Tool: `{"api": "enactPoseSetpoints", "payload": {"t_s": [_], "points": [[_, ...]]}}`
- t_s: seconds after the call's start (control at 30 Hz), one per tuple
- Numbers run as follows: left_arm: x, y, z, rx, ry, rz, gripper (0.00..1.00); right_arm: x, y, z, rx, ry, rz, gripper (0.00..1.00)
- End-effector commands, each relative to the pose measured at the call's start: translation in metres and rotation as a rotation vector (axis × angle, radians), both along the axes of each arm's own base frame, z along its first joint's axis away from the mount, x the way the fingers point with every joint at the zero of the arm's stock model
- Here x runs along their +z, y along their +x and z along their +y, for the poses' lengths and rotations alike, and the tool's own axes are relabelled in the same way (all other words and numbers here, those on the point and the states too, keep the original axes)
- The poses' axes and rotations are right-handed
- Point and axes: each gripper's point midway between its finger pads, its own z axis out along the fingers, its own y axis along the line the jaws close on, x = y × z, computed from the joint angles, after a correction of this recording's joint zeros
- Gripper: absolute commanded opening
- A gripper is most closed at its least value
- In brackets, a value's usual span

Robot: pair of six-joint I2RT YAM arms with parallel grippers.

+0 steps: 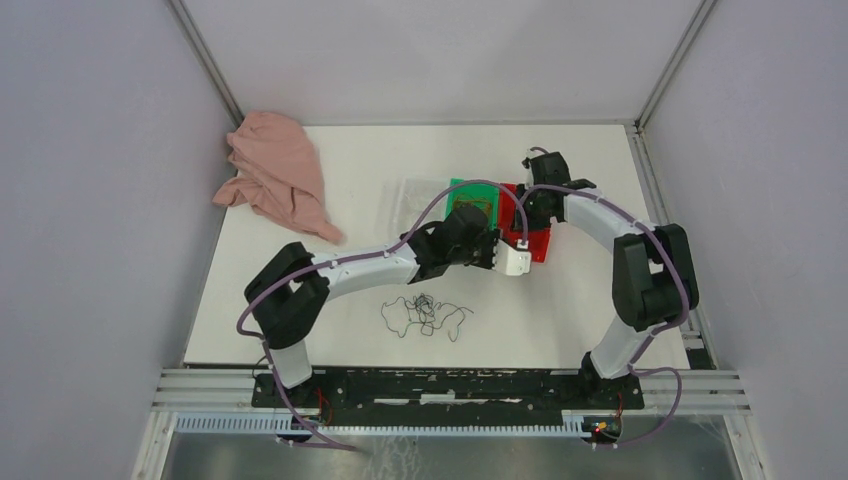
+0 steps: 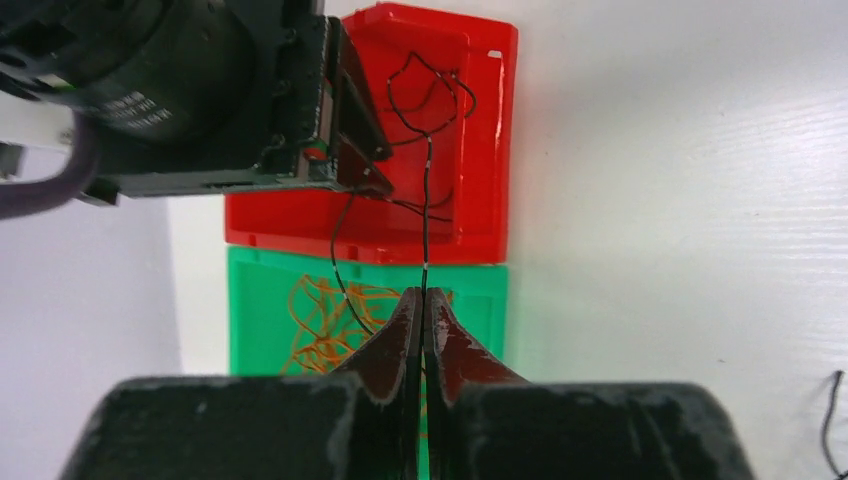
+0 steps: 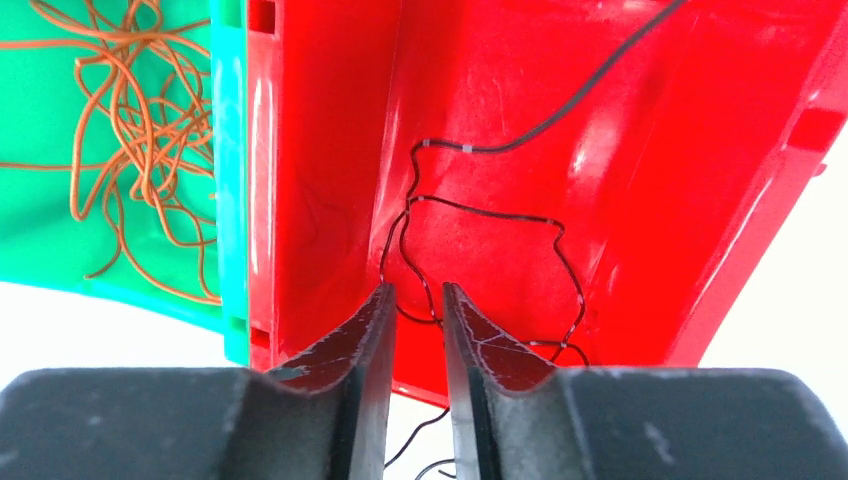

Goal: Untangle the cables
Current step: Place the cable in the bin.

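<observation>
A black cable (image 2: pixel 427 190) runs taut from the red bin (image 2: pixel 486 150) to my left gripper (image 2: pixel 422 294), which is shut on it above the green bin (image 2: pixel 250 290). The rest of that cable lies in loops on the red bin's floor (image 3: pixel 480 215). My right gripper (image 3: pixel 415 300) hangs over the red bin's floor, its jaws a little apart with a loop of the black cable passing loosely between them. An orange cable (image 3: pixel 130 120) lies wadded in the green bin. More black cables (image 1: pixel 425 315) lie tangled on the table in front of the arms. In the top view my left gripper (image 1: pixel 500 248) and right gripper (image 1: pixel 530 215) meet over the bins.
A pink cloth (image 1: pixel 275 175) lies crumpled at the table's back left. The green bin (image 1: pixel 462 192) and red bin (image 1: pixel 540 240) stand side by side at mid-table. Grey walls close in both sides, and a metal rail (image 1: pixel 450 385) runs along the near edge.
</observation>
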Motion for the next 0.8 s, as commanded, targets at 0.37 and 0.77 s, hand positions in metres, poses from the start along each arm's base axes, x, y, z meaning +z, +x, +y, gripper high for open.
{"api": "enactPoseSetpoints", "payload": {"t_s": [0.37, 0.77], "points": [[0.022, 0.013, -0.013, -0.258, 0.048, -0.286, 0.03, 0.079, -0.007, -0.047, -0.079, -0.03, -0.077, 0.43], [0.026, 0.027, -0.04, -0.405, 0.068, -0.345, 0.03, 0.124, 0.064, -0.075, -0.284, 0.056, -0.344, 0.39]]}}
